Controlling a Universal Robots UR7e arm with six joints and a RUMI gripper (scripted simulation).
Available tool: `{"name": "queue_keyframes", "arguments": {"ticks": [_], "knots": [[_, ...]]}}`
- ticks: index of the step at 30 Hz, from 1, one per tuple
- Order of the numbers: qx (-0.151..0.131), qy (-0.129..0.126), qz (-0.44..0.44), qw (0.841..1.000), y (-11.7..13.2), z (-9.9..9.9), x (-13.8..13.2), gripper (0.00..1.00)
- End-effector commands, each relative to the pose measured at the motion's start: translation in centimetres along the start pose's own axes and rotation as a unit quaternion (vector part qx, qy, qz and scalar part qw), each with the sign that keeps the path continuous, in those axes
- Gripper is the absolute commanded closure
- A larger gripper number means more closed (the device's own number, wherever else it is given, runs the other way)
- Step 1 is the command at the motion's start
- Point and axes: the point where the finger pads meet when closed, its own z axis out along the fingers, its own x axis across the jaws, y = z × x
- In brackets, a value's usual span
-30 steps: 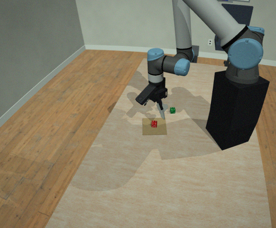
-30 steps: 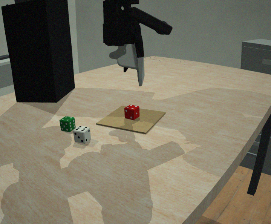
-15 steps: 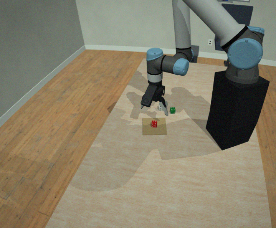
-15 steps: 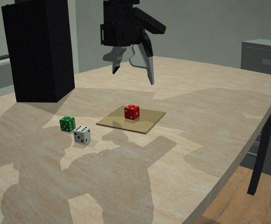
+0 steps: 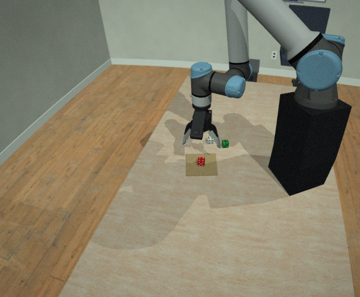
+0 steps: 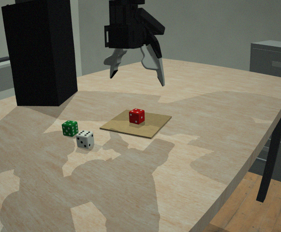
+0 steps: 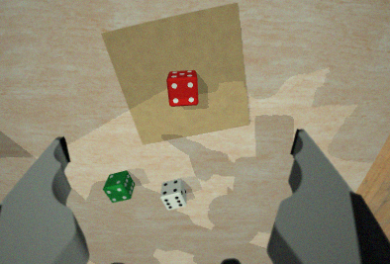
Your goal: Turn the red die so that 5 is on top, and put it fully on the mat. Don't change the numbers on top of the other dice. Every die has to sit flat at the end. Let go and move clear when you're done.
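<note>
The red die (image 5: 201, 161) (image 6: 136, 116) (image 7: 182, 88) sits flat on the tan square mat (image 5: 193, 170) (image 6: 155, 124) (image 7: 139, 55), well inside its edges. I cannot read its top number for sure. The green die (image 5: 225, 143) (image 6: 70, 128) (image 7: 119, 186) and the white die (image 5: 209, 139) (image 6: 85, 139) (image 7: 173, 194) sit flat on the table, close together beside the mat. My gripper (image 5: 201, 144) (image 6: 137, 80) (image 7: 181, 134) is wide open and empty. It hangs high above the table, over the mat's edge nearest the two dice.
The arm's black pedestal (image 5: 305, 143) (image 6: 40, 49) stands on the wooden table (image 5: 237, 239) (image 6: 210, 112) beyond the dice. The table's edge runs along the right in the exterior view, with a grey cabinet (image 6: 272, 62) behind it.
</note>
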Motion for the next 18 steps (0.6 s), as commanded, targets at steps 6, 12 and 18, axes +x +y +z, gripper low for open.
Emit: {"name": "queue_keyframes", "arguments": {"ticks": [6, 12, 18], "knots": [[0.001, 0.001, -0.016, 1.0, 0.04, -0.03, 0.03, 0.0], [0.001, 0.001, -0.016, 1.0, 0.04, -0.03, 0.03, 0.72], [0.001, 0.001, -0.016, 1.0, 0.04, -0.03, 0.03, 0.72]]}}
